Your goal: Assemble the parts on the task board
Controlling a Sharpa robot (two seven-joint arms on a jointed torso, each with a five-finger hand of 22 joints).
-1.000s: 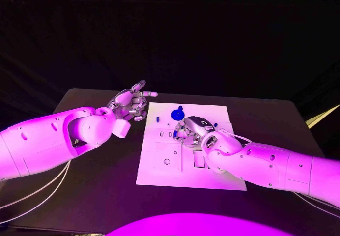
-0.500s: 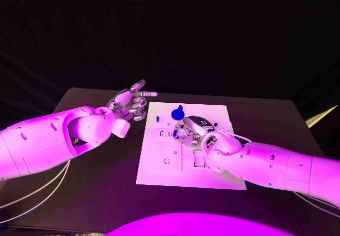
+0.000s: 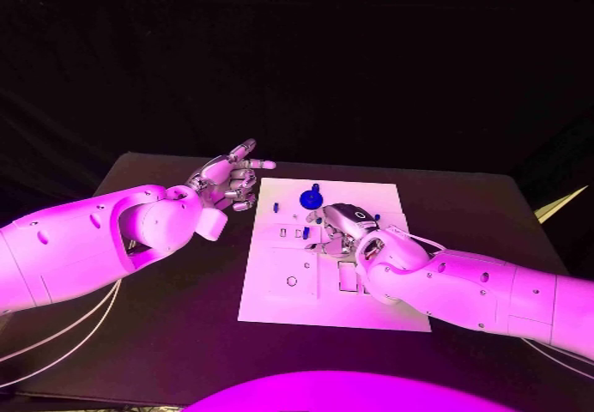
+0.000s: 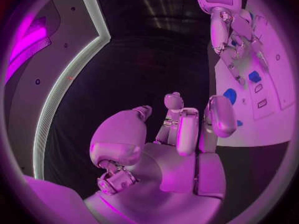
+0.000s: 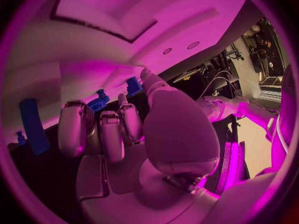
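Over the middle of the task board (image 3: 287, 296), the right hand (image 3: 341, 230) hangs low, fingers curled down toward the slots. Whether it pinches a part I cannot tell (the right wrist view shows small blue pieces (image 5: 99, 101) just past its fingertips (image 5: 74, 129), contact unclear). Likely it sits there to seat something. Off the board's left edge, the left hand (image 3: 230, 178) waits raised, fingers apart, holding nothing, probably keeping clear. A round blue part (image 3: 308, 199) lies near the board's far edge, just beyond the right hand; its stem points toward the far side, long axis running away from the robot.
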